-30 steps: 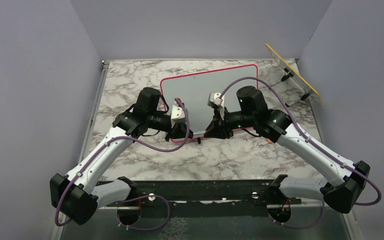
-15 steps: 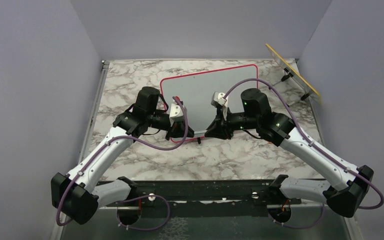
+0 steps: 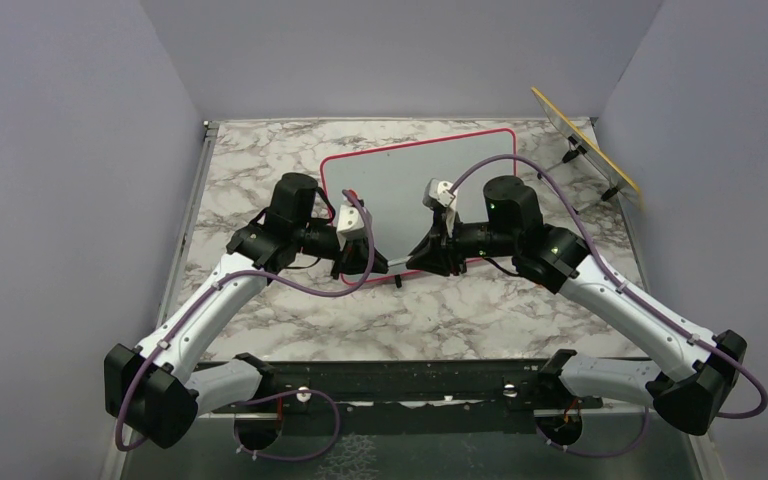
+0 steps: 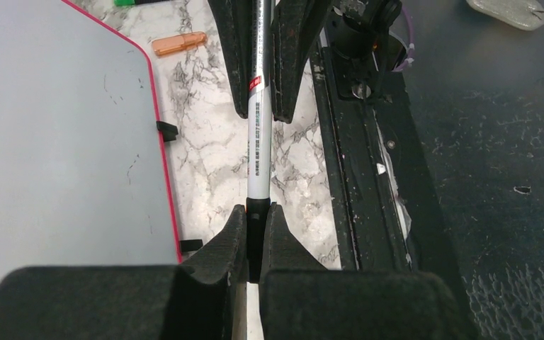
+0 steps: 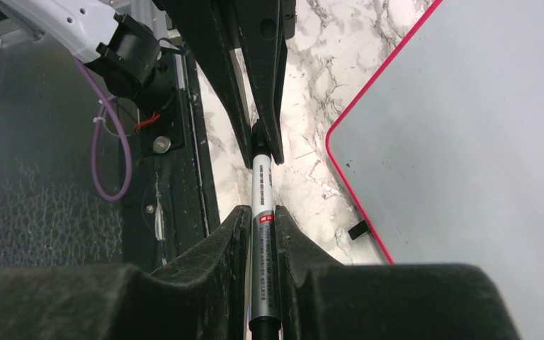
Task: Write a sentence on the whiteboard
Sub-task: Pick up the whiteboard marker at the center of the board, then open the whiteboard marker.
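Both arms meet mid-table, just off the near edge of the large white rectangular whiteboard (image 3: 415,185) with a thin pink-red frame. It lies flat at 12 o'clock from the grippers, face bare, no writing visible. The left gripper (image 4: 255,212) is clamped on the black end of a slim silver-white marker (image 4: 257,142), and the right gripper (image 5: 262,216) is clamped on its barrel, so the marker bridges the two. Looks like the uncapping step: pull straight apart along the marker's axis, no twist or bend, with the right side gripping firmly enough to write afterwards. Room: the grey-veined marble tabletop (image 3: 460,310) is open at 6 o'clock toward the bases. The whiteboard's red edge and a small black foot (image 4: 166,130) sit near the marker, so run the pull parallel to that edge. A small orange cap-like piece (image 4: 178,44) lies on the marble near the board corner. A yellow-edged panel on a wire stand (image 3: 588,140) sits at 2 o'clock, well apart.
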Controlling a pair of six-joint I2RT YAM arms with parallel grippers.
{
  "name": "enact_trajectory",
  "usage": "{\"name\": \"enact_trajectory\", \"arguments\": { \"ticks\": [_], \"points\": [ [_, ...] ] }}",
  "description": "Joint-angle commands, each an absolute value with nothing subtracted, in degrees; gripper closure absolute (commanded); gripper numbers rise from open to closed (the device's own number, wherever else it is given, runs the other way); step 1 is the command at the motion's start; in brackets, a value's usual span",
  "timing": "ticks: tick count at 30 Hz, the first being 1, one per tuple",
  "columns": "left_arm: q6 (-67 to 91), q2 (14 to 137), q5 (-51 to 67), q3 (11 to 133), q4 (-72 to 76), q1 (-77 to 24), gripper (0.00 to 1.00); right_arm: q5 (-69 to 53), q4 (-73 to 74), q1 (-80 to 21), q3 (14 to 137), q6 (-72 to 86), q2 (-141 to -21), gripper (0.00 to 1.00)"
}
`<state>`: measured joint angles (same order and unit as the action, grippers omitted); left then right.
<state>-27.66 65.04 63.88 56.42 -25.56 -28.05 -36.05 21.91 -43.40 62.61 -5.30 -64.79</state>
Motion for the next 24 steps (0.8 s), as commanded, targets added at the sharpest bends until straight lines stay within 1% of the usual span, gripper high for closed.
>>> {"name": "enact_trajectory", "arguments": {
  "ticks": [1, 5, 9, 10, 11, 24],
  "points": [
    [-27.01, 65.48, 65.51, 55.81, -22.55, -27.69, 1.00, -37.93, 17.44, -43.68, 62.23, -3.74, -63.55, 0.78],
    [-26.98, 65.36, 65.46, 55.65, -22.28, -27.64, 1.00, -37.92, 17.40, -43.68, 62.02, -3.74, -63.37, 0.79],
    [-26.85, 65.39, 65.27, 55.55, -22.17, -27.47, 1.00, -37.81, 18.66, -43.68, 61.96, -4.63, -63.38, 0.92],
    [-26.81, 65.26, 65.28, 55.55, -22.15, -27.38, 1.00, -37.30, 19.22, -43.68, 62.08, -4.92, -63.35, 0.98],
    [-26.85, 65.17, 65.27, 55.43, -22.15, -27.26, 1.00, -36.74, 19.66, -43.68, 62.13, -5.06, -63.27, 0.99],
    [-29.47, 64.79, 63.45, 54.17, -23.85, -25.02, 1.00, -33.73, 24.83, -42.69, 64.51, -7.68, -58.52, 0.99]
  ]
}}
